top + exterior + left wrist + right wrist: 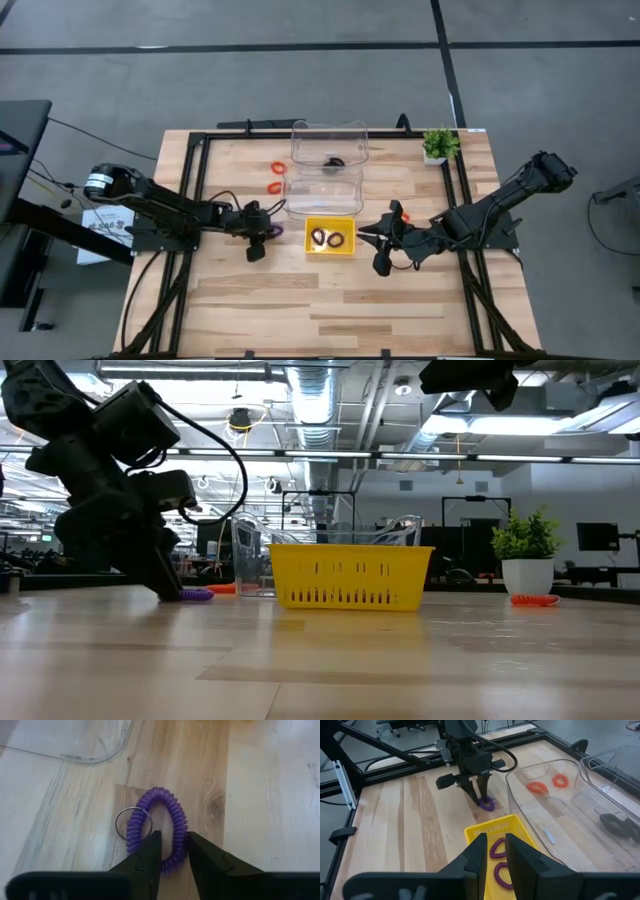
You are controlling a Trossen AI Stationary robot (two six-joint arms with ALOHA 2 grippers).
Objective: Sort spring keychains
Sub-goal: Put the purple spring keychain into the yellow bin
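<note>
A purple spring keychain (156,794) with a small metal ring (120,822) lies flat on the wooden table, left of the yellow tray (331,252). My left gripper (173,837) slants down onto it and is part open around one side of its coil; the high view shows this gripper (270,231) at the keychain (277,230). The tray holds two dark purple keychains (320,237) (337,239). My right gripper (368,233) hangs above the table, right of the tray. Its fingers stand slightly open with nothing between them (495,842). My left gripper has one finger (150,850) inside the coil's loop and the other (200,852) outside it. One side of the loop (176,851) sits between them. The fingers slant down from the table's left side. The keychain lies flat on the table.
Two clear bins (328,140) (322,205) stand behind the tray; the far one holds a black keychain (335,161). Two orange keychains (277,166) (273,187) lie left of the bins, another (405,215) by my right gripper. A potted plant (438,145) stands at the far right.
</note>
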